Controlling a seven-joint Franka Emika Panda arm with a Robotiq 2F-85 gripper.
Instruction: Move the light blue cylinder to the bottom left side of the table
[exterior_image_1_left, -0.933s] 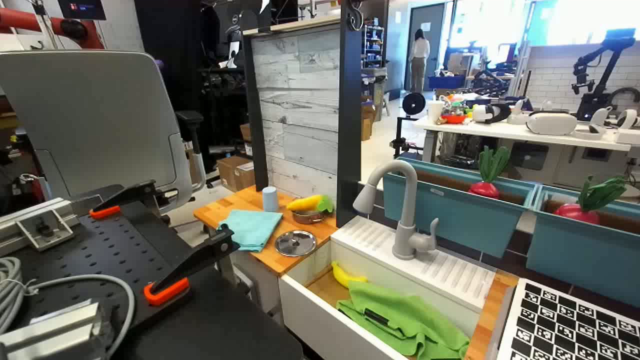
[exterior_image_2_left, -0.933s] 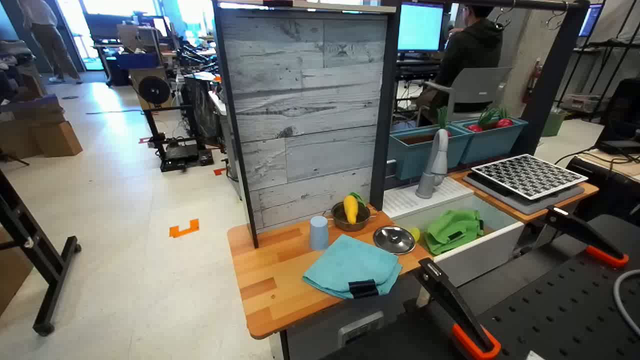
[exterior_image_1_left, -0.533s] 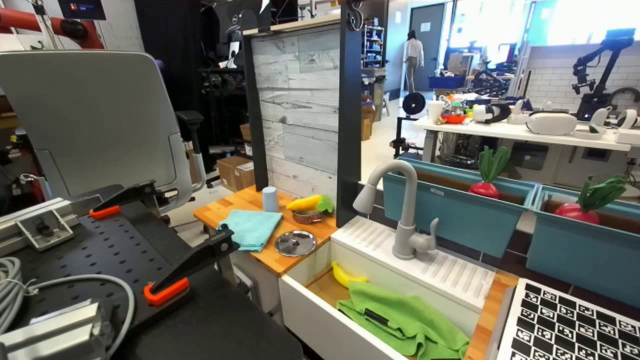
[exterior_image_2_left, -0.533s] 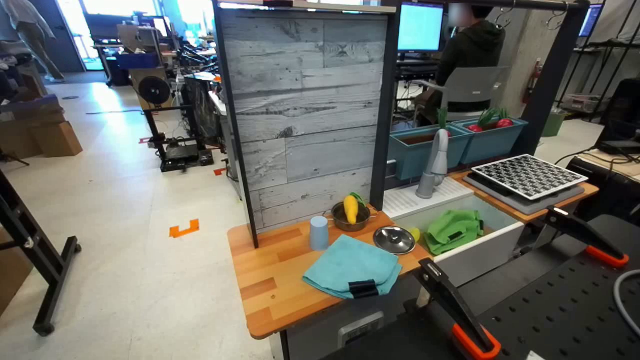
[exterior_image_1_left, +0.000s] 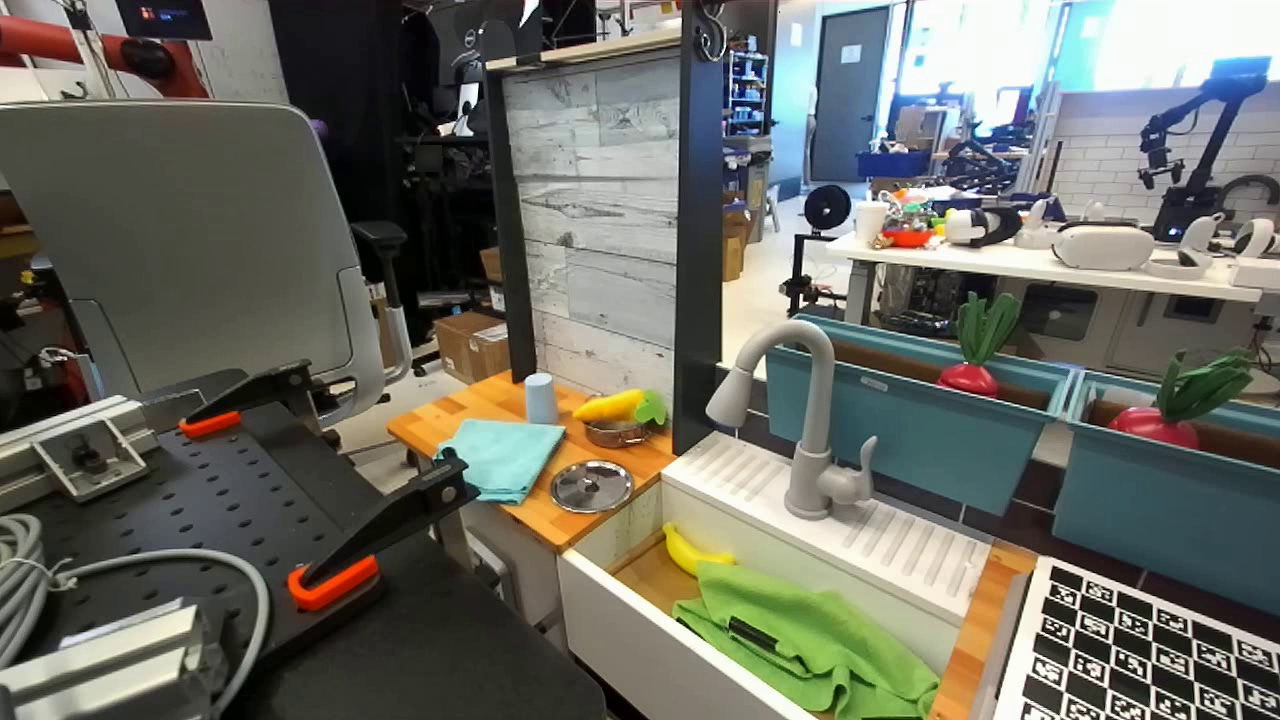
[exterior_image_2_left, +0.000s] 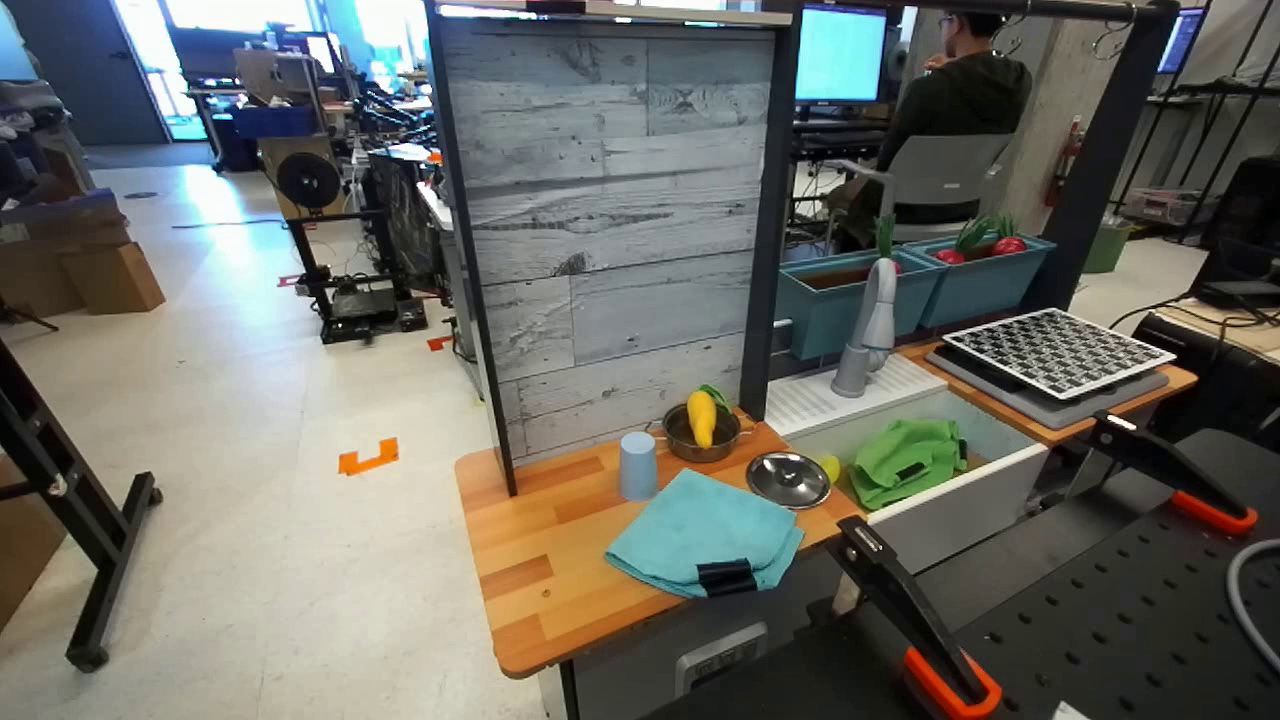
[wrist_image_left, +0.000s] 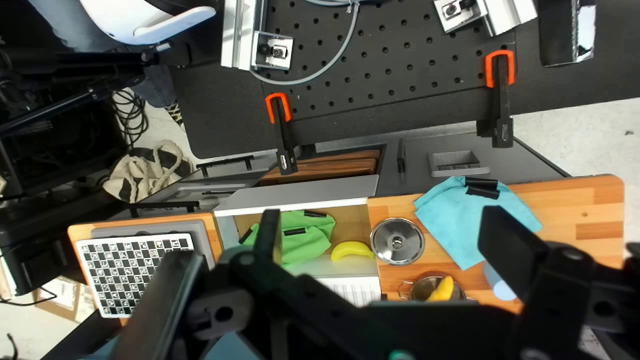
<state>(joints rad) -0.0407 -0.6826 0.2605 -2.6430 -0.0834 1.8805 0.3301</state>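
Bordering open table (exterior_image_2_left: 560, 590), the light blue cylinder (exterior_image_2_left: 638, 467) stands clear of edges.

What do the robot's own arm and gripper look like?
Only the black, two-fingered gripper shows, in the wrist view: blocky, flat-faced fingers, angular, round-holed links and a small green spot. I can't make out lettering or cables. The arm is out of view.

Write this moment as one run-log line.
claw: open | light blue cylinder: upright on table, near turquoise cloth | move: not done
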